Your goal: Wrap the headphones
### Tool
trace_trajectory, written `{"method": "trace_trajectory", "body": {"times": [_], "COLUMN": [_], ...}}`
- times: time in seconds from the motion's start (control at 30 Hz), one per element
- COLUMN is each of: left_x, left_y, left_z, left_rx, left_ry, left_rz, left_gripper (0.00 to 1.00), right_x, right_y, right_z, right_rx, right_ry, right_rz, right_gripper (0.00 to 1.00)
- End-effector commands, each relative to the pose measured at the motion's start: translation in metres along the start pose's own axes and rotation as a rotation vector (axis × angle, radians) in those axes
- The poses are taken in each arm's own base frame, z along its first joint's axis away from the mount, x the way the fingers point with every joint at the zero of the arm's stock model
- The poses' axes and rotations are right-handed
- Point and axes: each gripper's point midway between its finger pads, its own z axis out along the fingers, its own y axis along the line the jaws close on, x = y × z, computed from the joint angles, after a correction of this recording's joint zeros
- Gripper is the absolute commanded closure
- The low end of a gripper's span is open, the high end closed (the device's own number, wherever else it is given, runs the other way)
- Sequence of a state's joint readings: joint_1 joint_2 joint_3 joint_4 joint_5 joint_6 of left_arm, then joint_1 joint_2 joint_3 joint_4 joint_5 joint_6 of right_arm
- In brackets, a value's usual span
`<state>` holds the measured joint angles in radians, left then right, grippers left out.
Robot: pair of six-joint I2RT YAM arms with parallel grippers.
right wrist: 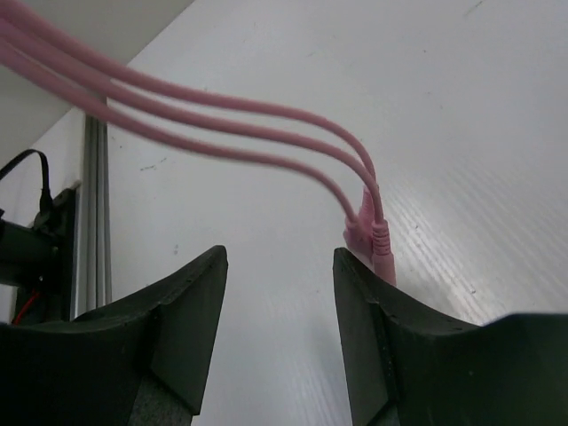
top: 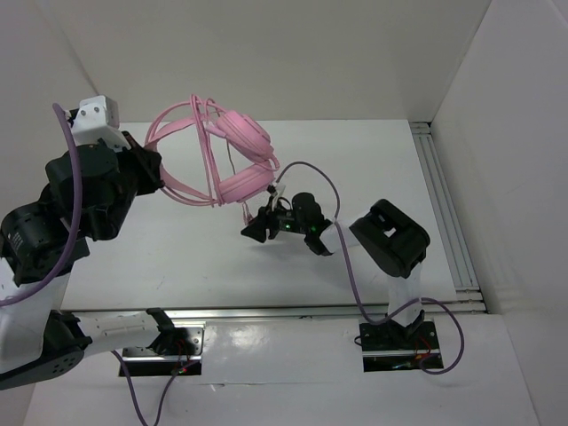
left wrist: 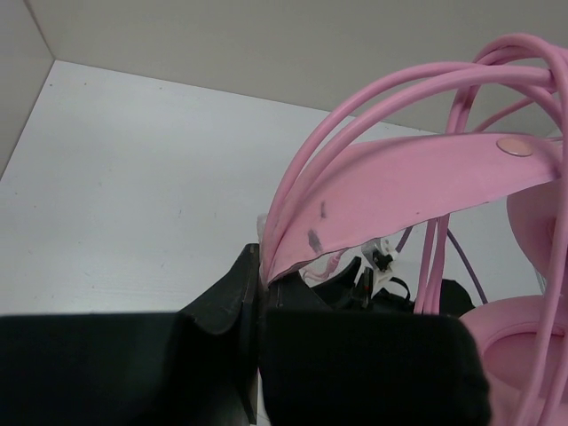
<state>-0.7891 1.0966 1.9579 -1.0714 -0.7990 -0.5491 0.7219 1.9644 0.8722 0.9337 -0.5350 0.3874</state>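
The pink headphones [top: 222,155] hang in the air over the back left of the table. My left gripper [top: 153,170] is shut on their headband [left wrist: 399,182], pinched between the jaws [left wrist: 259,266]. The thin pink cable [top: 209,146] is looped several times across the headband. Both ear cups [top: 246,133] are at the right end. My right gripper [top: 258,225] is open just below the lower ear cup. In the right wrist view three cable strands [right wrist: 222,115] run over the open gripper [right wrist: 280,266], and the cable's plug end [right wrist: 380,248] lies against the tip of the right finger, outside the gap.
White walls close in the table at the back, left and right. An aluminium rail [top: 448,213] runs along the right side and another along the front edge shows in the right wrist view [right wrist: 96,213]. A purple arm cable [top: 342,231] loops by the right arm.
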Motion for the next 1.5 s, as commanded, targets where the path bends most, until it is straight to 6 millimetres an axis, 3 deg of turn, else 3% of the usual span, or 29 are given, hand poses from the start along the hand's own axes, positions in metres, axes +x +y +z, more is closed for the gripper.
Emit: {"method": "trace_trajectory", "body": {"times": [0.0,0.17,0.3,0.37,0.4,0.43,0.5,0.67,0.73,0.83,0.97,1.03,1.07,1.17,1.3,1.37,1.47], "left_x": [-0.048,-0.047,-0.04,-0.042,-0.039,-0.036,-0.037,-0.036,-0.036,-0.038,-0.039,-0.039,-0.04,-0.04,-0.04,-0.041,-0.04], "left_y": [-0.007,-0.006,-0.007,-0.006,-0.006,-0.007,-0.006,-0.006,-0.006,-0.005,-0.003,-0.003,-0.004,-0.005,-0.005,-0.006,-0.008], "left_z": [-0.012,-0.015,-0.016,-0.02,-0.018,-0.018,-0.022,-0.022,-0.022,-0.023,-0.023,-0.023,-0.022,-0.022,-0.022,-0.02,-0.021], "left_rx": [0.043,0.054,0.068,0.081,0.078,0.083,0.096,0.093,0.093,0.096,0.085,0.085,0.085,0.085,0.085,0.085,0.093], "left_ry": [-0.144,-0.139,-0.118,-0.122,-0.115,-0.103,-0.104,-0.098,-0.098,-0.104,-0.11,-0.11,-0.11,-0.11,-0.11,-0.11,-0.106], "left_rz": [-0.183,-0.193,-0.197,-0.204,-0.209,-0.2,-0.205,-0.208,-0.208,-0.205,-0.195,-0.195,-0.195,-0.195,-0.195,-0.195,-0.195], "left_gripper": [1.0,1.0,1.0,1.0,1.0,1.0,1.0,1.0,1.0,1.0,1.0,1.0,1.0,1.0,1.0,1.0,1.0], "right_x": [-0.003,-0.01,-0.017,-0.03,-0.025,-0.035,-0.031,-0.04,-0.034,-0.042,-0.052,-0.058,-0.066,-0.064,-0.045,-0.047,-0.048], "right_y": [0.014,0.013,0.01,0.012,0.006,0.005,0.002,0.031,0.029,0.026,-0.001,-0.005,0.003,0.005,0.042,0.058,0.06], "right_z": [-0.011,-0.014,0.002,0.01,0.015,0.021,0.029,0.046,0.049,0.043,0.013,-0.002,-0.01,-0.028,-0.029,-0.025,-0.014], "right_rx": [0.025,0.077,0.078,0.071,0.077,0.082,0.073,-0.089,-0.073,-0.03,0.184,0.221,0.207,0.165,-0.073,-0.105,-0.073], "right_ry": [-0.015,-0.052,-0.048,-0.067,-0.051,-0.064,-0.046,-0.05,-0.045,-0.09,-0.224,-0.273,-0.302,-0.295,-0.18,-0.176,-0.163], "right_rz": [-0.067,-0.126,-0.135,-0.154,-0.146,-0.151,-0.145,-0.132,-0.126,-0.116,-0.069,-0.061,-0.062,-0.072,-0.082,-0.113,-0.137], "right_gripper": [0.41,0.4,0.4,0.4,0.4,0.4,0.4,0.39,0.39,0.39,0.39,0.38,0.38,0.36,0.36,0.36,0.35]}}
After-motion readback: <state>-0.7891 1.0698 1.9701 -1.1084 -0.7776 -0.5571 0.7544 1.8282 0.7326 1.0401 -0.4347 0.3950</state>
